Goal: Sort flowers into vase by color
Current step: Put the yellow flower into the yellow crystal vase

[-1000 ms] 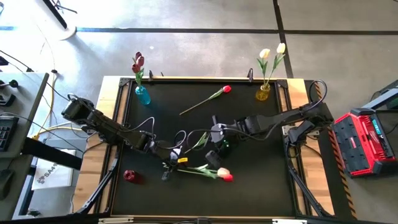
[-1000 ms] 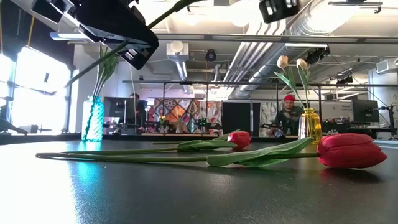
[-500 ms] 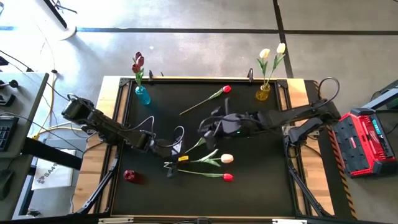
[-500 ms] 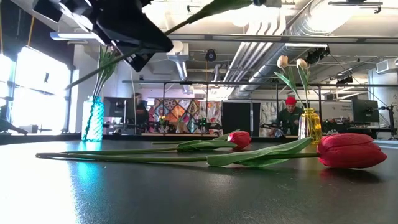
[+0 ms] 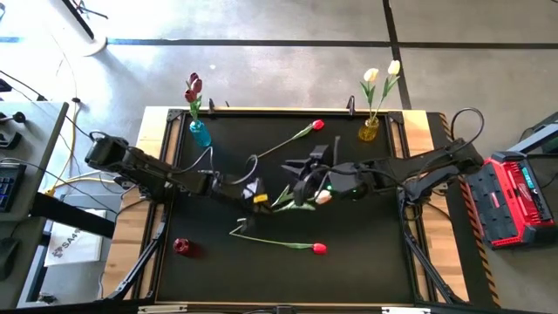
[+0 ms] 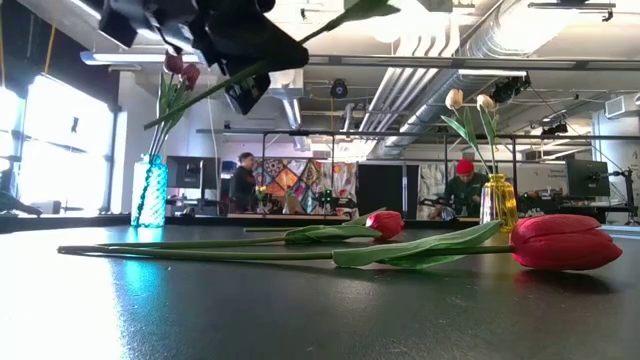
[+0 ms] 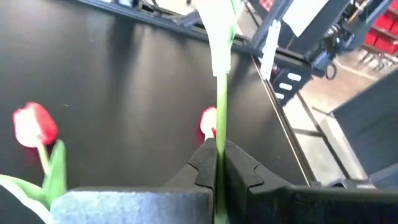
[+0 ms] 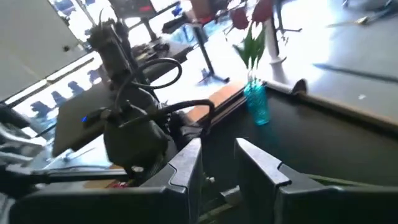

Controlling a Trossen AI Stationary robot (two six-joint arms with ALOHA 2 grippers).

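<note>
Since the earlier frames the left gripper (image 5: pixel 255 197) has risen toward the centre of the high view, carrying the cream tulip (image 5: pixel 323 197) off the table (image 5: pixel 366 253), and the right gripper (image 5: pixel 295 179) has pulled back up to mid-frame. The left gripper's fingers (image 7: pixel 239 168) are pressed together on the tulip's green stem, which runs straight up between them in the left wrist view. The pale head lies just right of centre in the high view, under the right arm. The right gripper's fingers (image 8: pixel 186 165) stand apart with a gap between them; whether they touch the stem cannot be told. One red tulip (image 5: pixel 319 249) lies low in the frame and another (image 5: pixel 317 125) above centre. A blue vase (image 5: pixel 200 133) with dark pink flowers stands at the upper left. A yellow vase (image 5: pixel 369 131) with cream flowers stands at the upper right.
</note>
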